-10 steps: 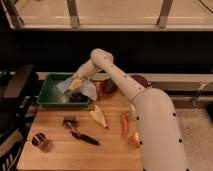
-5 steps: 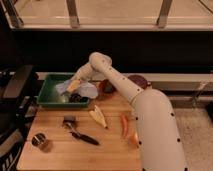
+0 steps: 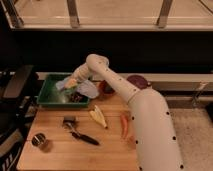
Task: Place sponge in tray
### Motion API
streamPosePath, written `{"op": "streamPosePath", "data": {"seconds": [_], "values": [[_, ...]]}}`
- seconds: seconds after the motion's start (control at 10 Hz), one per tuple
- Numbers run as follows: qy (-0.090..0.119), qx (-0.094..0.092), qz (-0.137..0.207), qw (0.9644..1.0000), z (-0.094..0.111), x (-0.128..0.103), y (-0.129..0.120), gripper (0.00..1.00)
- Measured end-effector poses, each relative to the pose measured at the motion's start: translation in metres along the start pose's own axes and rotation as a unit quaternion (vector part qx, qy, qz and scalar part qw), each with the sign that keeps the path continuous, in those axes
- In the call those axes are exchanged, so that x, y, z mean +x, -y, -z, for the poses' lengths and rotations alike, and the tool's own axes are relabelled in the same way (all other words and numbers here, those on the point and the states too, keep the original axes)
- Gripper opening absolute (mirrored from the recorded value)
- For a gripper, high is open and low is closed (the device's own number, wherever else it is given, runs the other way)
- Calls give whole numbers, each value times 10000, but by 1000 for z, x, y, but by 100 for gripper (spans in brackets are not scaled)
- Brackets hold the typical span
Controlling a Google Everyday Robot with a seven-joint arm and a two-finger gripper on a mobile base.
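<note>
Pincer (image 3: pixel 71 84) now lower over green tray (image 3: pixel 50 95), grip unclear; wooden table (image 3: pixel 55 152), dark room behind.

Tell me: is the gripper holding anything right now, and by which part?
Cannot be told: the gripper is over the green tray, with something yellowish at its tip.

Probably a kitchen: wooden counter (image 3: pixel 60 150), peeler (image 3: pixel 80 134), tool (image 3: pixel 71 84) over tray (image 3: pixel 47 97).

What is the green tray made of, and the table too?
The tray looks like smooth plastic: even green with a slight sheen. The table looks like wood: pale tan with faint plank lines. The end effector is over the tray.
</note>
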Motion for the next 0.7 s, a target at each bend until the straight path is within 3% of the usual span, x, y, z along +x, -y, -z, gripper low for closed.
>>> {"op": "streamPosePath", "data": {"seconds": [0.7], "values": [[-3, 7, -18, 10000, 1, 2, 2, 60]]}}
